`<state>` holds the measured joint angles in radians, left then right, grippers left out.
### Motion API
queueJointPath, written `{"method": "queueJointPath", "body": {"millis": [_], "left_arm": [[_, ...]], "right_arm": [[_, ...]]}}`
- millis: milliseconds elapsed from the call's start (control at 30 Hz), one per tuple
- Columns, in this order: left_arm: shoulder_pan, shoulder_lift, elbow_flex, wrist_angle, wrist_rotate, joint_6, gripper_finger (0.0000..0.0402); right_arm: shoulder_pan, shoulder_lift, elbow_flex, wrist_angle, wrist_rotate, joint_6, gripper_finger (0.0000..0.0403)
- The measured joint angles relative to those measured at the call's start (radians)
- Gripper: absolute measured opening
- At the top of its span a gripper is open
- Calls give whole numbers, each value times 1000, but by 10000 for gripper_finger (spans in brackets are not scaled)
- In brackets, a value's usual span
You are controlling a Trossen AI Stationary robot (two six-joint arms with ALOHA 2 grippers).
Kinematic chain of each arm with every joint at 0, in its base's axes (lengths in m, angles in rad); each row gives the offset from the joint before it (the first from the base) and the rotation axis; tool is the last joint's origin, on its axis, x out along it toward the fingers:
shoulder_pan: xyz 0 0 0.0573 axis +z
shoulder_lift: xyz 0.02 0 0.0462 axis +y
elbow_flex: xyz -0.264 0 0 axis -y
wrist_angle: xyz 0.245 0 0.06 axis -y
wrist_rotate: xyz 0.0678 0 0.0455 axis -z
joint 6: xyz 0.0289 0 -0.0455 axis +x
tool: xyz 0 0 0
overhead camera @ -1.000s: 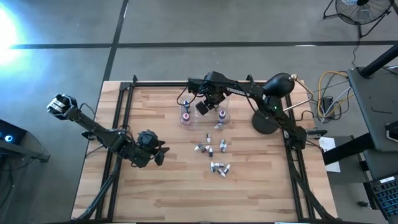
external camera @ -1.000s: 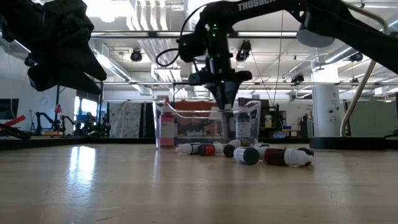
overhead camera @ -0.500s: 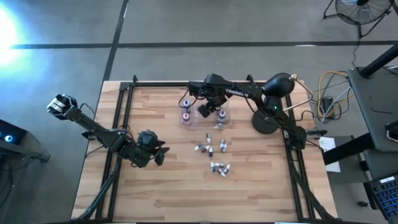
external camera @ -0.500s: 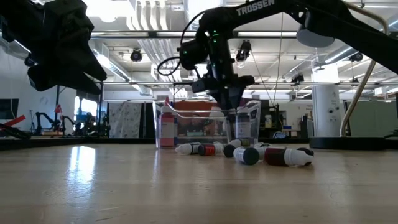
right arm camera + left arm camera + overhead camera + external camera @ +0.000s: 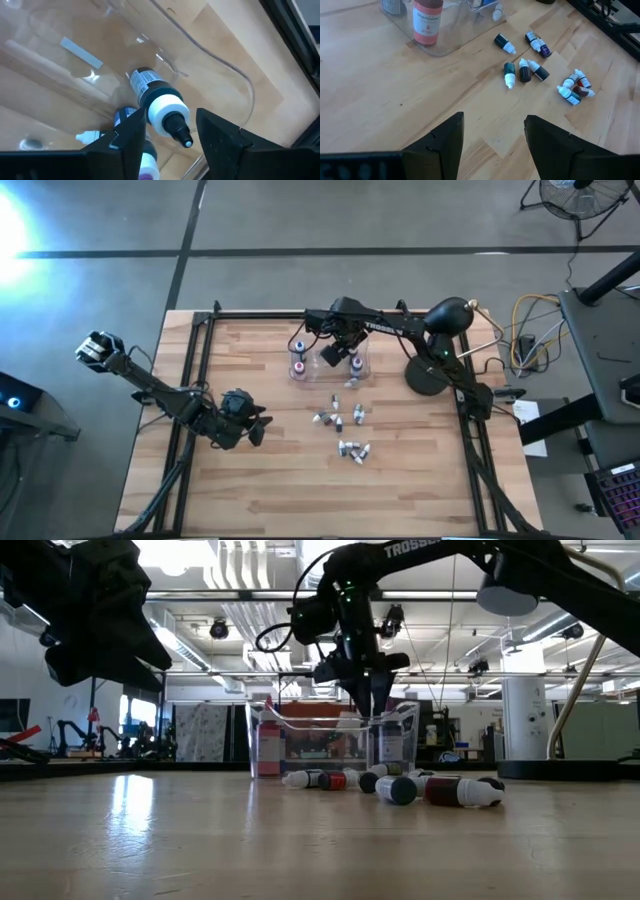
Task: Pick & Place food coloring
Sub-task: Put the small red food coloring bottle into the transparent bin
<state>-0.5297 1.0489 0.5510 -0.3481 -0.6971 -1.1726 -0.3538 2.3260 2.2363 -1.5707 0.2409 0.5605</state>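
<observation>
Several tiny food coloring bottles (image 5: 342, 423) lie loose on the wood near the table's middle, also seen in the left wrist view as food coloring bottles (image 5: 522, 70) and in the low view as bottles (image 5: 400, 785). A clear plastic box (image 5: 328, 362) stands beyond them with larger bottles upright in it. My right gripper (image 5: 331, 353) hangs open over the box, its tips (image 5: 369, 708) near the rim. A dark bottle with a white collar (image 5: 161, 106) stands below, between the open fingers, and they do not touch it. My left gripper (image 5: 494, 135) waits open at the table's left (image 5: 247, 420).
A pink-labelled bottle (image 5: 426, 22) stands at the box's left end (image 5: 267, 745). The right arm's round base (image 5: 426, 374) sits right of the box. Black rails (image 5: 200, 360) frame the table. Bare wood (image 5: 300, 490) lies toward the near edge.
My right gripper has shifted a little toward the table's right above the box. The bottles and the box have stayed where they were.
</observation>
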Motion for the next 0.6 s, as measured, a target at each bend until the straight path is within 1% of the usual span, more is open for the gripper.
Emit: {"method": "queueJointPath", "body": {"millis": [167,333,467,533,600], "left_arm": [[0,0,0,0,0,19,184],[0,0,0,0,0,25,184],[0,0,0,0,0,34,184],[0,0,0,0,0,44,184],[0,0,0,0,0,51,184]], "right_arm": [[7,-15,0,0,52,0,183],[36,-56,34,2,156,-42,187],[86,-107,71,12,239,-86,187],[125,-136,86,18,249,-100,187],[179,-168,97,13,228,-99,187]]}}
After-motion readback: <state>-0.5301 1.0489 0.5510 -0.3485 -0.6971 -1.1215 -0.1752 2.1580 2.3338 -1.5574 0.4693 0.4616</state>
